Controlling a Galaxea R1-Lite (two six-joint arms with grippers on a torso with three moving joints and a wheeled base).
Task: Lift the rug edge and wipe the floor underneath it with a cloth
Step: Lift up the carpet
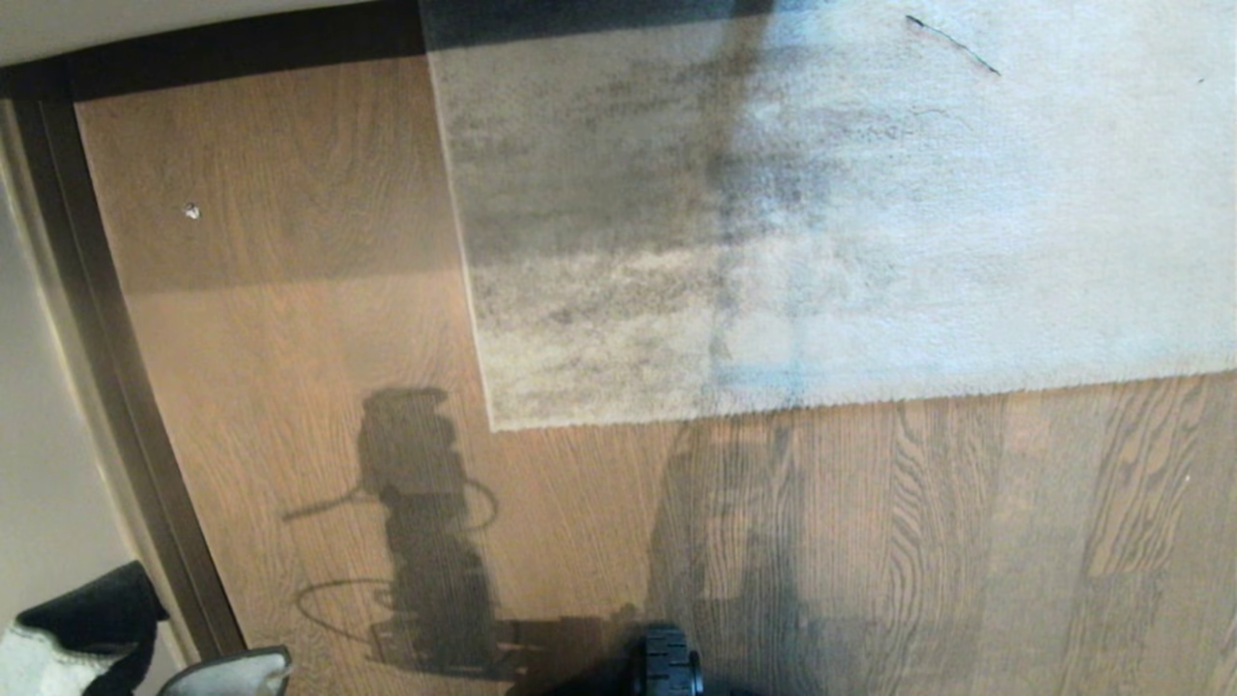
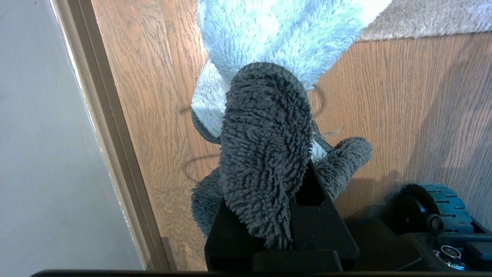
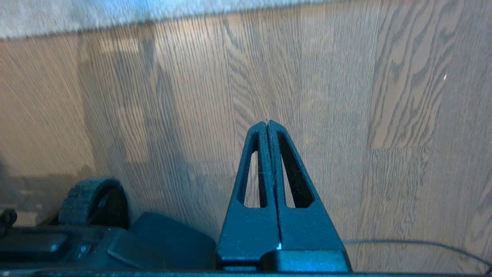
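Rug edge (image 1: 734, 414) lies flat on the floor (image 1: 918, 541), corner (image 1: 495, 425) square and down, nothing lifted yet. Skirting strip (image 1: 126, 387) runs along the robot's left.

Left claw (image 2: 292, 169) clenched on the cloth (image 2: 265, 146); the rag drapes over the fingers, dark grey part on top, pale part hanging toward the rug. In the head view the cloth (image 1: 68, 638) shows only at the lower left corner, well apart from the rug.

Right claw (image 3: 268, 124) clenched on nothing, tips pressed together, hanging over bare planks near the rug's border. Base wheel (image 1: 667, 667) sits at the bottom of the head view.

Judgement: task barely begun; the step in hand is the approach to the edge. To do it well, the right claw should open, come in low at the corner, slide one finger under the binding and pinch through pile and backing, then raise it enough to give the left claw room. Keep the cloth gripped and wipe flat, along the grain.
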